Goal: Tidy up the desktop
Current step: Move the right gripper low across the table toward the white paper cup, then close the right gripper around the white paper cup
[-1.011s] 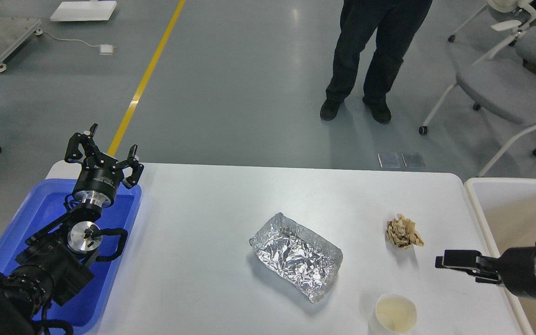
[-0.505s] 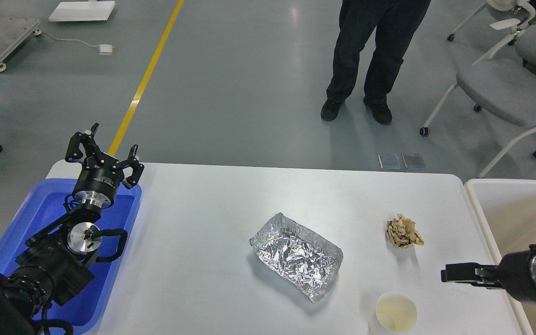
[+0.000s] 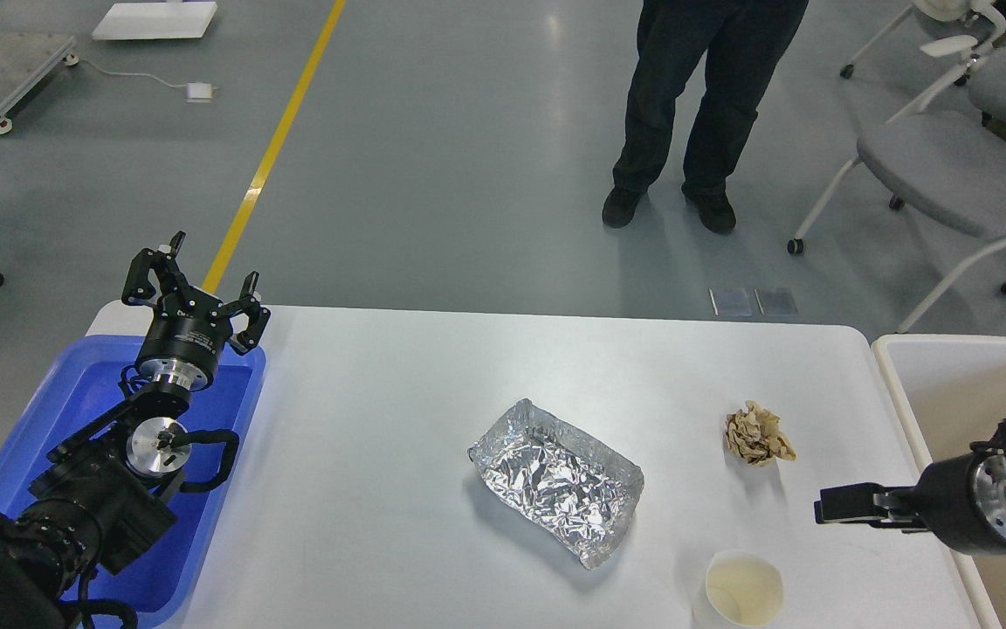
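Note:
The white desktop (image 3: 381, 419) holds a crumpled aluminium foil tray (image 3: 555, 480) at centre, a crumpled brown paper ball (image 3: 758, 435) to its right, and a white paper cup (image 3: 742, 590) at the front right edge. My left gripper (image 3: 197, 284) is open and empty, fingers spread, raised over the far end of the blue tray (image 3: 75, 393). My right gripper (image 3: 826, 508) comes in from the right, pointing left. It hovers between the paper ball and the cup and touches neither. It is dark and side-on, so its fingers cannot be told apart.
A cream-white bin (image 3: 905, 349) stands against the table's right edge. A person (image 3: 704, 105) stands on the floor beyond the table. Grey chairs (image 3: 948, 166) are at the far right. A yellow floor line (image 3: 276, 148) runs at the back left.
My right gripper has barely moved, but its wrist has turned a little. The left arm and the objects have not moved.

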